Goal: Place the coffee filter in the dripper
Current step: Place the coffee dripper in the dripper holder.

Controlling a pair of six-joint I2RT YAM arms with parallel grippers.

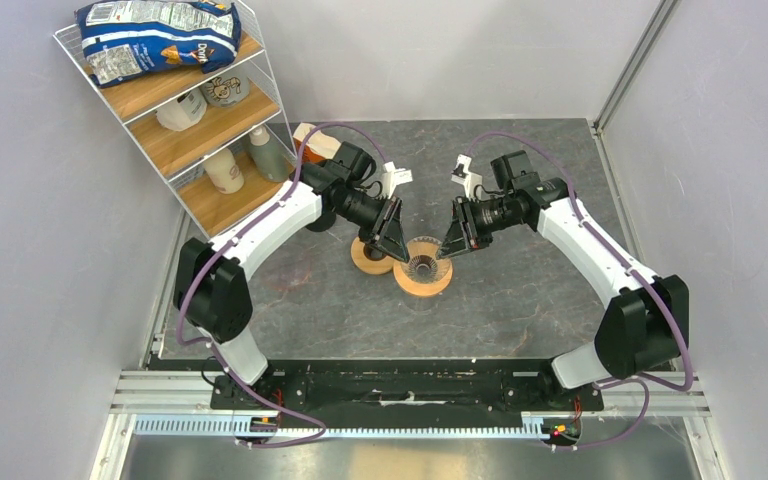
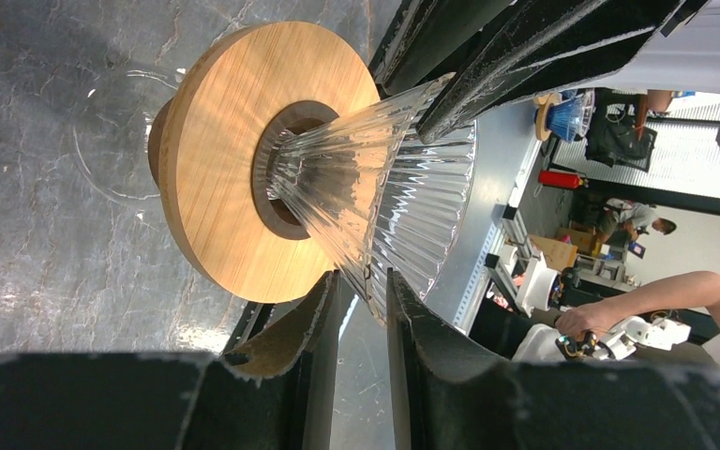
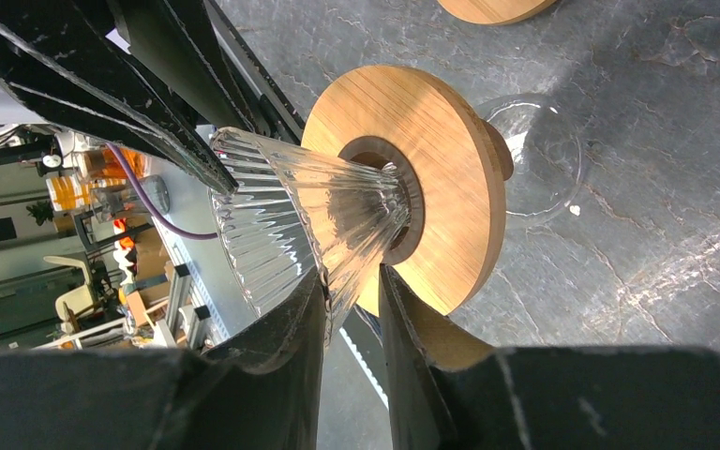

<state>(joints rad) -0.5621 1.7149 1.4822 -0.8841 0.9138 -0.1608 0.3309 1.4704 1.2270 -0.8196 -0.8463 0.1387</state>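
Observation:
The dripper, with a round light-brown wooden collar, stands on the dark stone table at the centre. My left gripper reaches the coffee filter, a fluted clear glass cone, from the left and my right gripper from the right. In the left wrist view the glass rim of the coffee filter sits between the fingers of my left gripper, which are closed on the glass wall. In the right wrist view the coffee filter has its rim pinched the same way by my right gripper. The coffee filter is in view.
A bare wooden ring lies just left of the dripper, under my left gripper. An orange-and-white packet lies at the back left. A wire shelf with bottles and a chip bag stands at the far left.

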